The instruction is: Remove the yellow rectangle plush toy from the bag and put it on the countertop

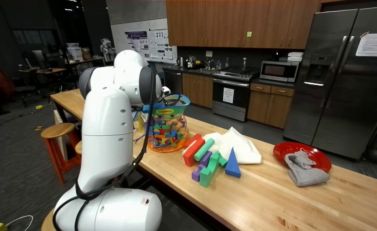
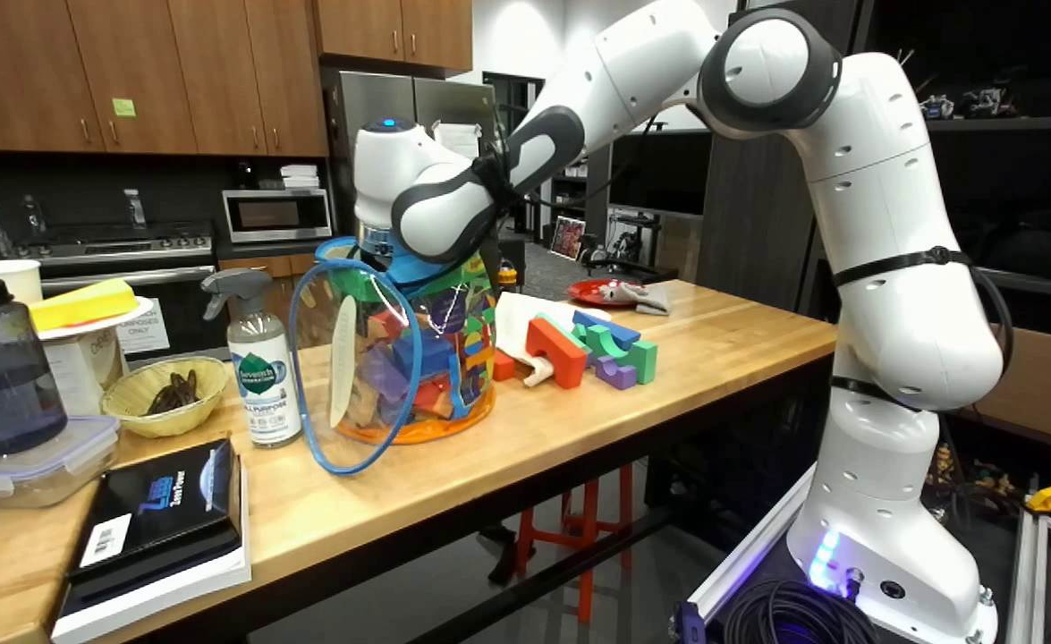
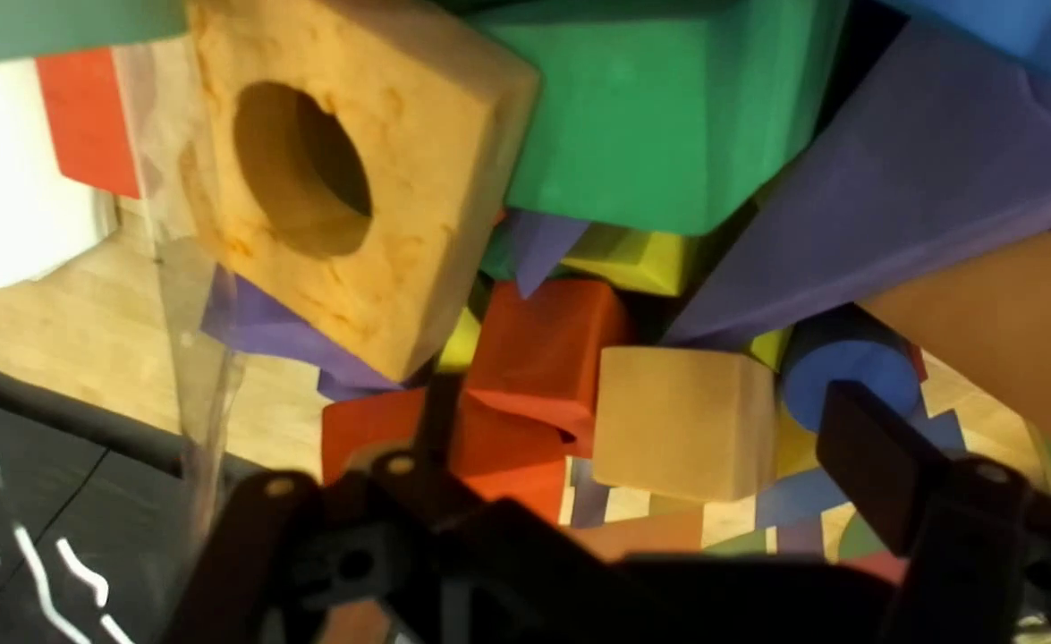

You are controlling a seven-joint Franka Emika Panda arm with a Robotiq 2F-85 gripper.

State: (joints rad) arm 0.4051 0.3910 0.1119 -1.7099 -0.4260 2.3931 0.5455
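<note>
Wrist view: the claw hangs with jaws wide apart, a tan block showing between them (not held, I judge). Past it and a red block, toward that view's upper edge, the likeliest yellow block lies partly covered by a green block, long axis unreadable, inside the bag, which both exterior views show on the countertop.

Close beside the white arm, an exterior view looks down across the countertop toward the fridge. From near the spray bottle, an exterior view faces along the countertop toward its far end (I can follow the arm to its base). Both exterior views share the bag and microwave. The wrist view peers down into the bag, very near the blocks.
</note>
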